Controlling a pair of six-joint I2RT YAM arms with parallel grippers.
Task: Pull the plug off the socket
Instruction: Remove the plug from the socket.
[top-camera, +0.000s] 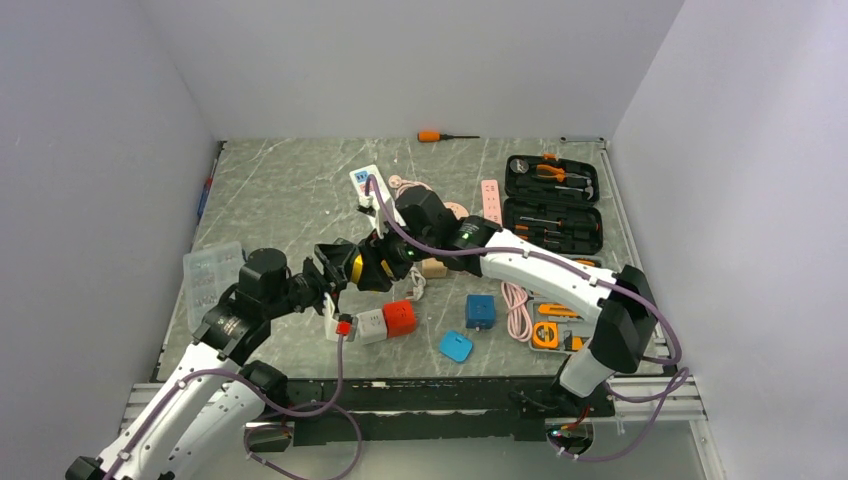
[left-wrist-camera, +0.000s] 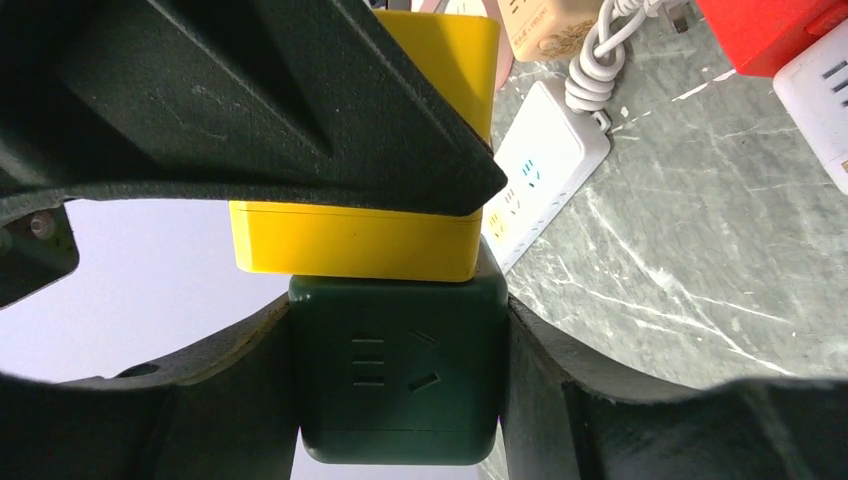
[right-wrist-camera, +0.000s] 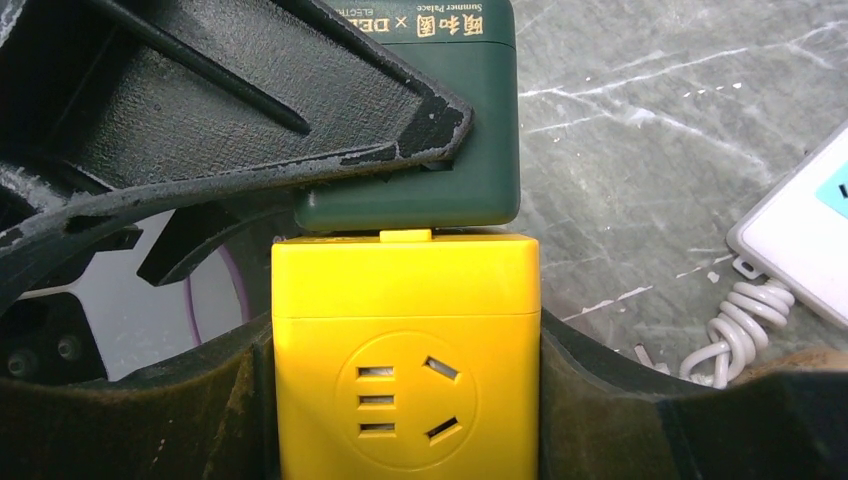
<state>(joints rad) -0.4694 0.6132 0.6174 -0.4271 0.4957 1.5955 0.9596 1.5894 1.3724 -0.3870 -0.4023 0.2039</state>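
Bolted along the near rail, the left arm and right arm stretched inward to meet over the middle of the worktop. Plain pale walls closed in three sides of that grey-green, marble-veined surface, which was crossed by pale scratches. At the back right lay an open black tool case, and a clear plastic box sat at the left edge. One white power strip lay toward the back, a pink strip lay just beside the case, and a white cube near the front stood beside a red cube. Between the two arms, the yellow cube and green cube were joined face to face, not yet pulled apart. On the green cube's sides the left jaws were clamped, and the right jaws gripped the yellow one. Close by stood a blue cube, and an orange-handled screwdriver lay at the far edge
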